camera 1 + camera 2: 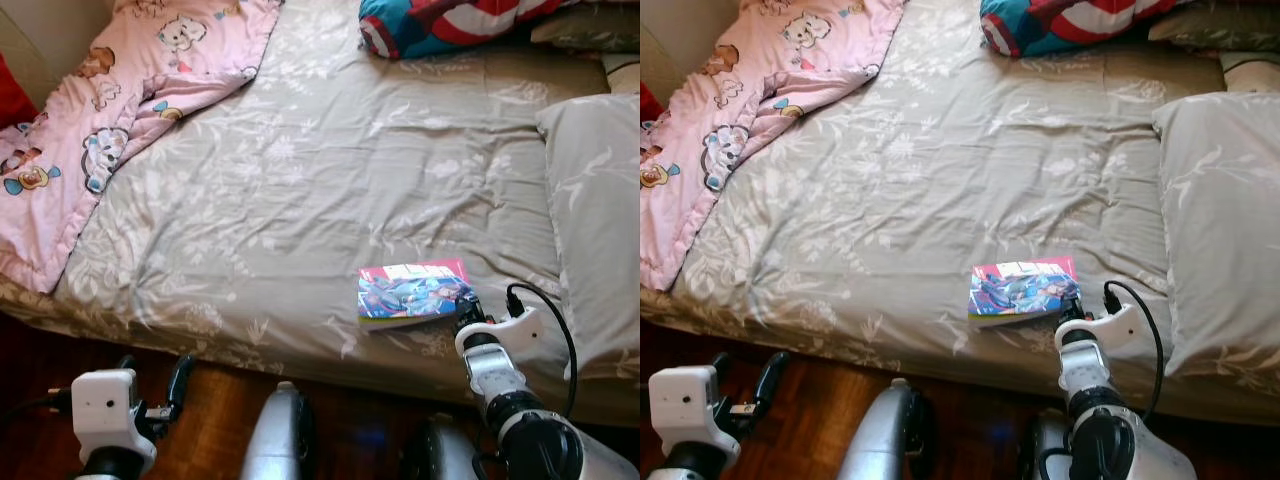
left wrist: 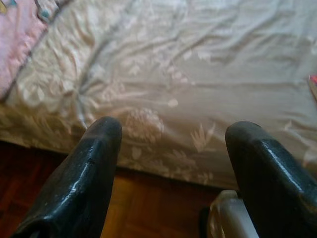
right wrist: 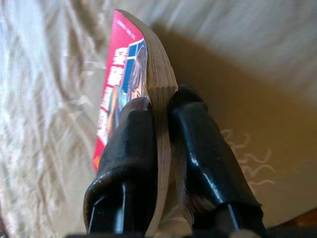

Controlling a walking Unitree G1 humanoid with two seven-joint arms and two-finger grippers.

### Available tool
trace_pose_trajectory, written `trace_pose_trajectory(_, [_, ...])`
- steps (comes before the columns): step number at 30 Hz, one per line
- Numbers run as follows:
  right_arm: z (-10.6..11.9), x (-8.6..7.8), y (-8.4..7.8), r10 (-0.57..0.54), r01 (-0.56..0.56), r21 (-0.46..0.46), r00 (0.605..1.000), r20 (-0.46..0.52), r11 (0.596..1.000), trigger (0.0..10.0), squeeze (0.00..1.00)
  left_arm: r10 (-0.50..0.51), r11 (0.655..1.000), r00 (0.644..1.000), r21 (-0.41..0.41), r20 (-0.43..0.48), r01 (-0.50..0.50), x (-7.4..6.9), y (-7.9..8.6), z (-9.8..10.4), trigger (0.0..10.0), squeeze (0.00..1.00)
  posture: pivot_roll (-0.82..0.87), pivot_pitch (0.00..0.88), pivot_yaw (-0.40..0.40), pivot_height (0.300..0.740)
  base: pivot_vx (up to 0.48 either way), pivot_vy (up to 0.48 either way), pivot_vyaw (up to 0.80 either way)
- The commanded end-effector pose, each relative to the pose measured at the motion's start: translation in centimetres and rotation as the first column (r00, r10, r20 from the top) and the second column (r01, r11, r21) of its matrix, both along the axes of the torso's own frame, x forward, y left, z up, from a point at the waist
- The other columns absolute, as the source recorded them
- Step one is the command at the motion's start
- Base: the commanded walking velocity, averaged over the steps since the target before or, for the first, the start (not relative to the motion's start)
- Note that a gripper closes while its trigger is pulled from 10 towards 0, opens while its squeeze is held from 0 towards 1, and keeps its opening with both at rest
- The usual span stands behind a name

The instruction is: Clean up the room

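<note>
A paperback book (image 1: 412, 291) with a red and blue comic cover lies near the front edge of the bed (image 1: 300, 190). My right gripper (image 1: 466, 306) is shut on its right-hand corner; in the right wrist view one black finger (image 3: 126, 163) presses the cover and the other the underside of the book (image 3: 153, 94). My left gripper (image 1: 160, 395) hangs low over the wooden floor in front of the bed. It is open, with its fingers (image 2: 84, 173) wide apart and nothing between them.
A pink cartoon blanket (image 1: 110, 110) covers the bed's far left. A red, white and blue cushion (image 1: 450, 25) lies at the back and a grey pillow (image 1: 595, 210) at the right. Dark wooden floor (image 1: 215, 420) runs along the bed's front.
</note>
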State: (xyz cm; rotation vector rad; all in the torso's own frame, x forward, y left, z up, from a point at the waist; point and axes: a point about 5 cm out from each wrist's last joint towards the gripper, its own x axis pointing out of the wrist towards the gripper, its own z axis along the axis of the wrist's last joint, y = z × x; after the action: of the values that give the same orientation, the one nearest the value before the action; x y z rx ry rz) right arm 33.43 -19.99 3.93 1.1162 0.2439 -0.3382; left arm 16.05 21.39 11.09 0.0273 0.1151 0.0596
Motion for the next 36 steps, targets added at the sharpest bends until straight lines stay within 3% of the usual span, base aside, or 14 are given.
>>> trace_pose_trajectory(1, [-1.1,-0.9,-0.1,-0.034,0.035,0.015,0.998,-0.044,0.999,10.0,0.0,0.002,1.0,1.0,0.012,-0.026,-0.002,-0.6,0.1,0.0,10.0,0.0,0.28,0.395,0.137,0.665,0.0,0.0,0.0])
trace_pose_trajectory(5, [-1.6,-1.3,-0.4,-0.087,0.09,0.052,0.994,-0.067,0.995,10.0,0.0,-0.013,1.0,0.998,0.02,-0.055,0.014,-0.9,-0.1,-0.1,10.0,0.0,0.28,0.399,0.139,0.665,0.0,0.0,0.0])
trace_pose_trajectory(19, [-2.2,-1.8,0.1,-0.093,0.099,0.076,0.992,-0.087,0.992,10.0,0.0,0.0,0.999,0.998,0.036,-0.062,0.003,-0.7,0.5,0.0,10.0,0.0,0.28,0.394,0.136,0.665,0.0,0.0,0.0])
trace_pose_trajectory(20, [-2.3,-1.8,0.4,-0.073,0.079,0.071,0.994,-0.082,0.994,10.0,0.22,-0.001,0.999,0.998,0.036,-0.065,0.003,-0.7,0.4,-0.2,10.0,0.0,0.28,0.393,0.135,0.665,0.0,0.0,0.0])
trace_pose_trajectory(22, [-2.3,-1.8,0.6,-0.071,0.078,0.075,0.994,-0.082,0.994,10.0,0.22,-0.002,0.999,0.998,0.035,-0.068,0.004,-0.8,0.4,-0.2,10.0,0.0,0.28,0.393,0.135,0.665,0.0,0.0,0.0])
trace_pose_trajectory(23, [-2.4,-1.9,0.6,-0.072,0.078,0.078,0.994,-0.085,0.994,10.0,0.41,-0.002,0.999,0.998,0.035,-0.069,0.005,-0.8,0.4,-0.3,10.0,0.0,0.28,0.394,0.135,0.665,0.0,0.0,0.0])
trace_pose_trajectory(30, [-2.8,-2.2,0.8,-0.058,0.065,0.069,0.993,-0.098,0.995,10.0,0.4,-0.006,0.999,0.997,0.037,-0.071,0.009,-0.7,0.4,-0.3,10.0,0.0,0.28,0.389,0.137,0.665,0.0,0.0,0.0])
trace_pose_trajectory(31, [-2.8,-2.2,0.8,-0.062,0.069,0.071,0.993,-0.099,0.995,10.0,0.97,-0.006,0.999,0.998,0.038,-0.07,0.009,-0.6,0.4,-0.3,10.0,0.0,0.28,0.389,0.137,0.665,0.0,0.0,0.0])
trace_pose_trajectory(34, [-2.9,-2.3,0.7,-0.066,0.074,0.069,0.992,-0.106,0.995,10.0,0.93,-0.007,0.999,0.998,0.039,-0.069,0.009,-0.5,0.4,-0.3,10.0,0.0,0.28,0.387,0.136,0.665,0.0,0.0,0.0])
trace_pose_trajectory(35, [-2.9,-2.3,0.6,-0.066,0.074,0.065,0.992,-0.108,0.995,10.0,0.79,-0.007,0.999,0.998,0.039,-0.069,0.009,-0.5,0.4,-0.4,10.0,0.0,0.28,0.387,0.136,0.665,0.0,0.0,0.0])
trace_pose_trajectory(36, [-3.0,-2.4,0.6,-0.064,0.071,0.055,0.991,-0.114,0.996,10.0,0.0,-0.007,0.999,0.998,0.039,-0.069,0.01,-0.5,0.4,-0.4,10.0,0.0,0.27,0.385,0.135,0.665,0.0,0.0,0.0])
